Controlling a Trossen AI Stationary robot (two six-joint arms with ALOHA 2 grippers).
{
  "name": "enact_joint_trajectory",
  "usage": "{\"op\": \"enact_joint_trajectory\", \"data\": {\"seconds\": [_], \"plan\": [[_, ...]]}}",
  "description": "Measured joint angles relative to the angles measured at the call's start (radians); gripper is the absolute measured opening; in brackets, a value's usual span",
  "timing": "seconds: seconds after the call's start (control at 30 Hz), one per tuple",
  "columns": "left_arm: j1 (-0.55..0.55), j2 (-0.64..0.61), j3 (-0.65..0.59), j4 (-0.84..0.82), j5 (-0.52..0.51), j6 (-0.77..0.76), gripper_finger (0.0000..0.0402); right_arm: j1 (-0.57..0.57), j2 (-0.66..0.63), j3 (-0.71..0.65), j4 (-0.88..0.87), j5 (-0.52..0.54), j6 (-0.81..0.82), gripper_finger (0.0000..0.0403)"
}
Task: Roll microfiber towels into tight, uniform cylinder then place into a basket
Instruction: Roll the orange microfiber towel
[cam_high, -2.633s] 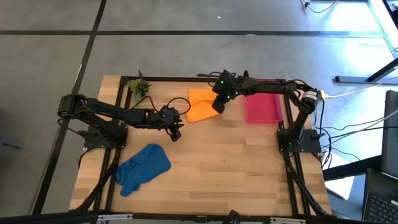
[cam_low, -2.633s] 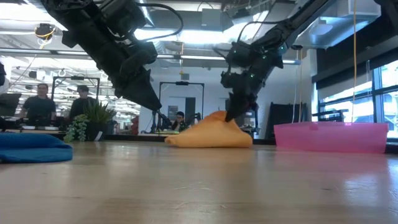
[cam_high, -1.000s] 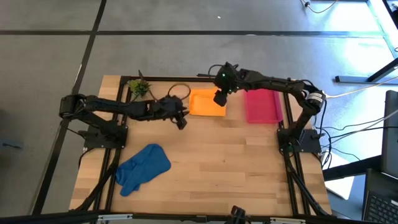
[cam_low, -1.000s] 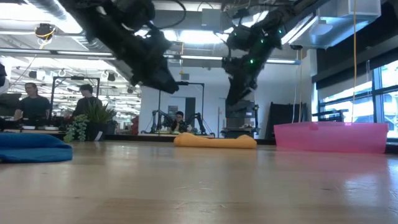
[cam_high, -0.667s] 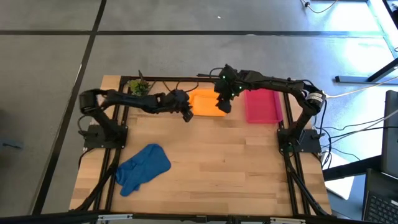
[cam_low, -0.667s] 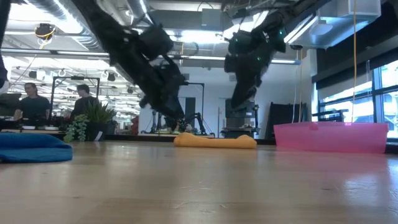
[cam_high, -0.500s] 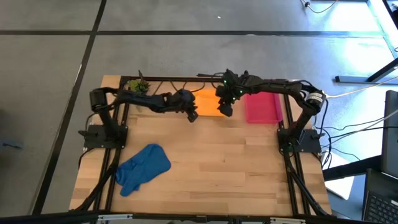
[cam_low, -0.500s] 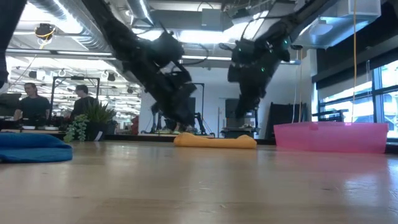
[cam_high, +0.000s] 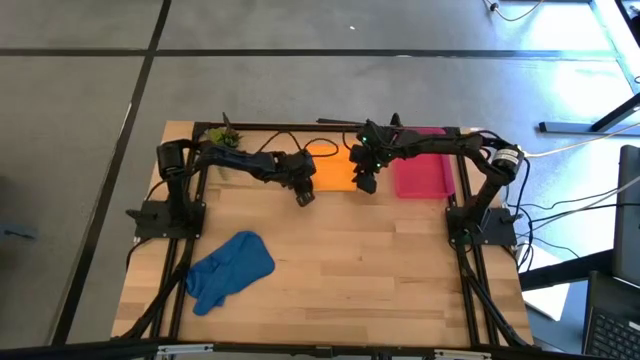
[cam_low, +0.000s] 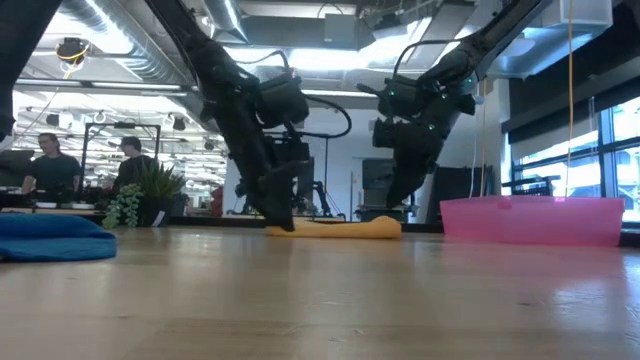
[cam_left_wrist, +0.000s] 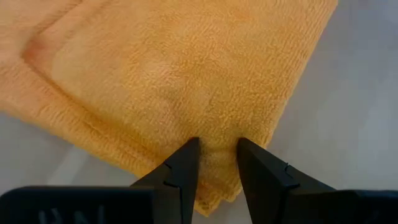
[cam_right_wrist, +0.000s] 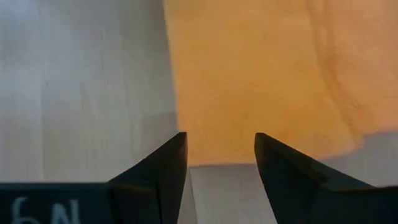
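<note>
Flat orange microfiber towel (cam_left_wrist: 186, 74): soft cloth with a fine looped, nubby pile, matt, with stitched hems showing as raised ridges along the edges. Crumpled blue microfiber towel (cam_high: 230, 268): the same soft matt cloth, lying in loose folds. Shallow rectangular pink-red plastic basket (cam_low: 530, 220): smooth, slightly translucent walls with a faint sheen. Pale wooden table (cam_high: 370, 270): butcher-block strips with visible grain, smooth finish, softly reflective in the low view. Left pincer (cam_left_wrist: 215, 163): hard dark fingers (cam_left_wrist: 180, 174), matt black, smooth, with thin moulded seam lines. Right pincer (cam_right_wrist: 217, 163): fingers (cam_right_wrist: 283, 171) of the same matt black hard material, smooth-faced.
</note>
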Motion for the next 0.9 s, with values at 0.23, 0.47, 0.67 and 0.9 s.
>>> {"op": "enact_joint_trajectory", "data": {"seconds": [0.23, 0.47, 0.67, 0.9], "plan": [[-0.07, -0.004, 0.002, -0.101, 0.075, -0.018, 0.0105, 0.0, 0.0, 0.0, -0.018, -0.039, -0.025, 0.0187], [-0.162, -0.004, 0.0, -0.126, 0.107, -0.037, 0.0105, 0.056, 0.0, 0.0, -0.159, -0.162, -0.144, 0.0187], [-0.171, -0.039, -0.006, -0.117, 0.072, -0.044, 0.0105, 0.131, -0.005, 0.0, -0.198, -0.157, -0.126, 0.0187], [-0.138, -0.136, -0.008, -0.135, 0.065, 0.007, 0.0105, 0.205, -0.065, 0.0, -0.191, -0.013, -0.069, 0.0187]]}}
